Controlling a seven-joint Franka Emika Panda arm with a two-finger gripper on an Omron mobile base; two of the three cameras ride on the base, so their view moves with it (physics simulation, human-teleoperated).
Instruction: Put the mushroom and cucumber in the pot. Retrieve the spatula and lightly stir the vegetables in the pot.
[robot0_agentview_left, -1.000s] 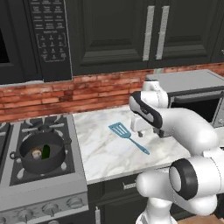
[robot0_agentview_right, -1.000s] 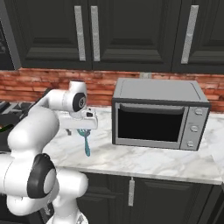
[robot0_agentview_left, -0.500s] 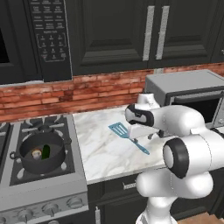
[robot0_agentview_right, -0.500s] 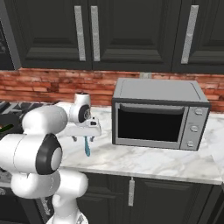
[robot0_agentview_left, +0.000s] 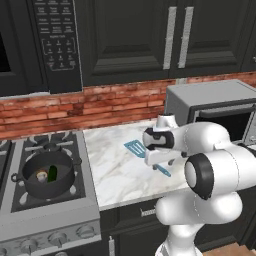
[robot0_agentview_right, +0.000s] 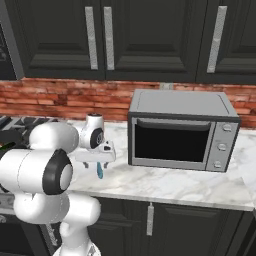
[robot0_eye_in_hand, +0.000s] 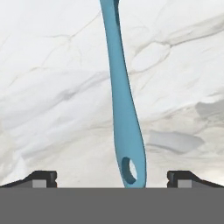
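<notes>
The white arm folds low over the marble counter (robot0_agentview_left: 115, 175), its gripper (robot0_eye_in_hand: 112, 177) pointing down with jaws spread wide on either side of the light blue spatula (robot0_eye_in_hand: 122, 109) lying flat beside the toaster oven (robot0_agentview_right: 182, 130), handle between the fingertips, ungripped.

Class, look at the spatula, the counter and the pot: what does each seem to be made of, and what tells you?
Spatula: probably plastic, uniform light blue, smooth.
Counter: looks like polished marble, white with grey veins.
Pot: likely dark metal, matte grey-black; hard to confirm.
</notes>
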